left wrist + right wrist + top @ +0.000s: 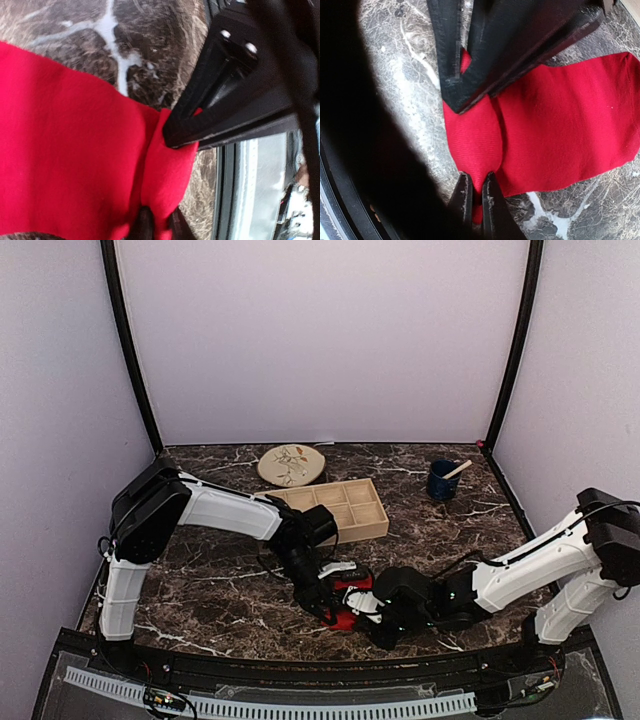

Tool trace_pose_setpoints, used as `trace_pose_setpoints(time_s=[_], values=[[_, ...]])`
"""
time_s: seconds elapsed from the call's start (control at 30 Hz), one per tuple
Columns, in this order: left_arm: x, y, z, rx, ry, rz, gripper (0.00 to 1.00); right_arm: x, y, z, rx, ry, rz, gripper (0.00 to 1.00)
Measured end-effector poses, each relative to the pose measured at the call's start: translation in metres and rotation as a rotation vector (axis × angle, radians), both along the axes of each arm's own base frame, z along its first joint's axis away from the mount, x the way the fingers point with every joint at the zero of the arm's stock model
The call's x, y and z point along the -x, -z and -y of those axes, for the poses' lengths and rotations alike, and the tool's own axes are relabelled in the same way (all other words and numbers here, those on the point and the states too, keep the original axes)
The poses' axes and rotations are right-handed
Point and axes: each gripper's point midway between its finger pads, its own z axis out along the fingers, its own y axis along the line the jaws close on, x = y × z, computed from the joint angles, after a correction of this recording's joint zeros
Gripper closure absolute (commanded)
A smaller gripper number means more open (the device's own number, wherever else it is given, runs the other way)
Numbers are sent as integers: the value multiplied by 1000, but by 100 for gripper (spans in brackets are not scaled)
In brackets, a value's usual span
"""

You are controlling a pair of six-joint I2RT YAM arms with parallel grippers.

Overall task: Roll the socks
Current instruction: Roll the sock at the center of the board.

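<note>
A bright red sock [347, 602] lies on the dark marble table near the front edge, between the two grippers. In the left wrist view the sock [70, 160] fills the left half, and my left gripper [157, 225] is opening at a raised fold at its end. In the right wrist view my right gripper [475, 192] is shut on the same rolled fold of the sock [560, 120], with the left gripper's black fingers [485, 65] on the far end of the fold. Only one red mass shows; I cannot tell two socks apart.
A wooden compartment tray [340, 508] stands behind the grippers. A round patterned plate [291, 464] lies at the back, and a dark blue cup [442, 480] with a stick in it is at the back right. The table's black front rail [300, 670] is close.
</note>
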Motion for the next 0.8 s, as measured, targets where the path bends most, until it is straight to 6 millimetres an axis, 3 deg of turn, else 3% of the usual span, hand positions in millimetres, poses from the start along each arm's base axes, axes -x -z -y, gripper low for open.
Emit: trace_pose_setpoints(time_s=[0.2,0.8], values=[[-5,-1,-1,-12,-41,-16,69,-2,0,0,-10,10,-17,100],[-31,-4,-19,8,-171,99,65,-15,-4,-1,-70,74,-109,100]])
